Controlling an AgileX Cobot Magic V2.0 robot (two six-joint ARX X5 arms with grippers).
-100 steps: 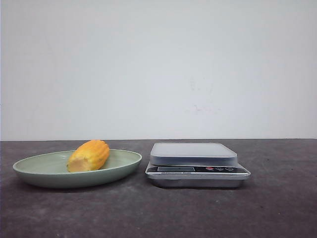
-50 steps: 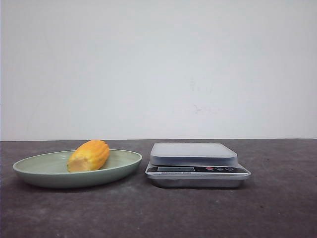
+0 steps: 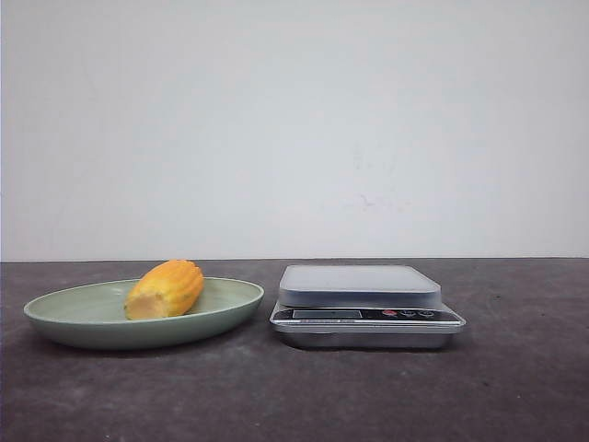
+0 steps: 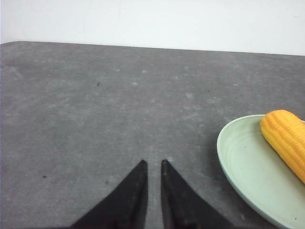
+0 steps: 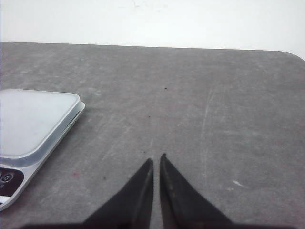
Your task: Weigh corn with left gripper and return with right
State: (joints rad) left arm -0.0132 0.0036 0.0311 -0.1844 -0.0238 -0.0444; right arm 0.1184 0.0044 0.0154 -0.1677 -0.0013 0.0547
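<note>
The corn (image 3: 166, 289), a stubby yellow-orange cob piece, lies in the pale green dish (image 3: 64, 324) at the left of the table; the left wrist view shows the corn (image 4: 287, 140) in the dish (image 4: 243, 167) too. To the dish's right stands the silver scale (image 3: 366, 306) with nothing on its platform; its corner (image 5: 33, 126) shows in the right wrist view. My left gripper (image 4: 153, 163) hangs over bare tabletop beside the dish, shut and holding nothing. Beside the scale, over bare table, my right gripper (image 5: 156, 159) is shut and holds nothing. Neither gripper shows in the front view.
The dark grey tabletop (image 3: 515, 387) runs back to a white wall (image 3: 294, 129). A rounded table corner (image 5: 293, 55) appears in the right wrist view.
</note>
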